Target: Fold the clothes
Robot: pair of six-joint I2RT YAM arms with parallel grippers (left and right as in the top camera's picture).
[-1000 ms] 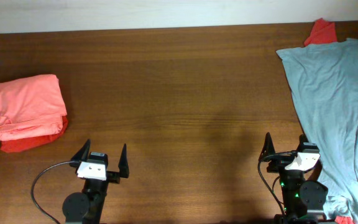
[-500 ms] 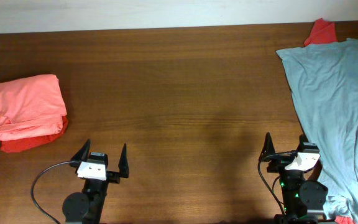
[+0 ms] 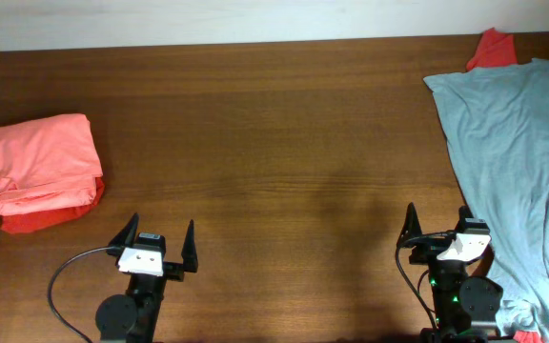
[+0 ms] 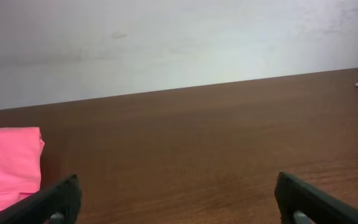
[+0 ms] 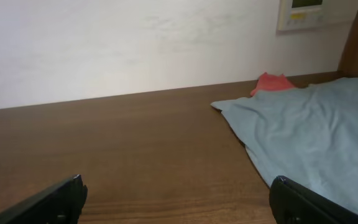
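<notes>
A pale grey-blue T-shirt (image 3: 518,162) lies spread and rumpled along the table's right side; it also shows in the right wrist view (image 5: 309,140). A red garment (image 3: 492,48) peeks out from under its far corner, and shows in the right wrist view (image 5: 273,83). A folded salmon-pink garment (image 3: 38,164) lies on a red one (image 3: 41,217) at the far left, and shows in the left wrist view (image 4: 5,168). My left gripper (image 3: 156,240) is open and empty near the front edge. My right gripper (image 3: 437,229) is open and empty beside the T-shirt's left edge.
The dark wooden table (image 3: 274,143) runs up to a white wall (image 4: 166,43) at the back. A black cable (image 3: 65,276) loops by the left arm's base. A wall panel (image 5: 309,12) hangs at the upper right of the right wrist view.
</notes>
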